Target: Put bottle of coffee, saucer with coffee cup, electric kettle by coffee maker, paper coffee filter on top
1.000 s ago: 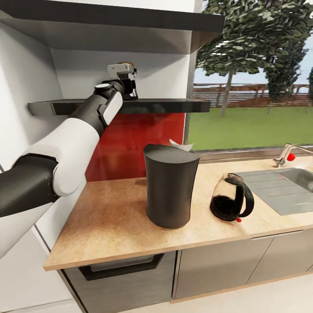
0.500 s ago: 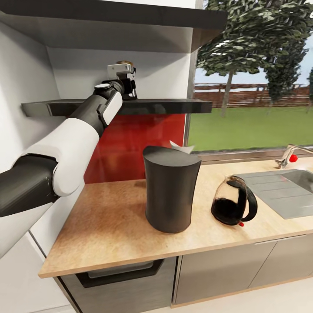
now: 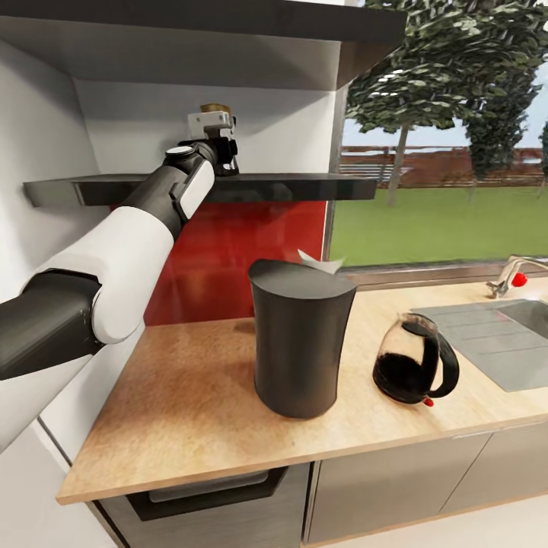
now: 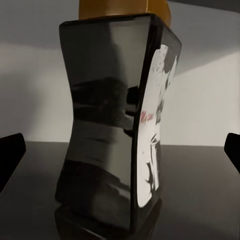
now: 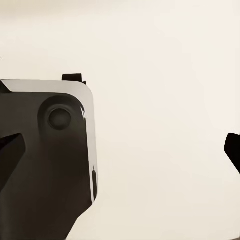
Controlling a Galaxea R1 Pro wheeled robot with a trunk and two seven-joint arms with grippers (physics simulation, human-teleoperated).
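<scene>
left wrist view | left gripper [image 4: 120, 150] spread wide around bottle of coffee [image 4: 117, 125] | on kitchen shelf [image 3: 304, 185]

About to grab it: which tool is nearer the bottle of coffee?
Left. The left tool straddles the bottle of coffee on the kitchen shelf, fingers apart. The right tool faces a blank surface.

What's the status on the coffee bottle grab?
Left gripper open at the kitchen shelf, fingers either side of the bottle of coffee, not closed. Bottle upright on the shelf. Right gripper open. No obstruction seen.

white wall [image 3: 46, 137] | red splashback [image 3: 243, 251] | window [image 3: 449, 152] w/ lawn, trees | sink [image 3: 502, 335]
</scene>
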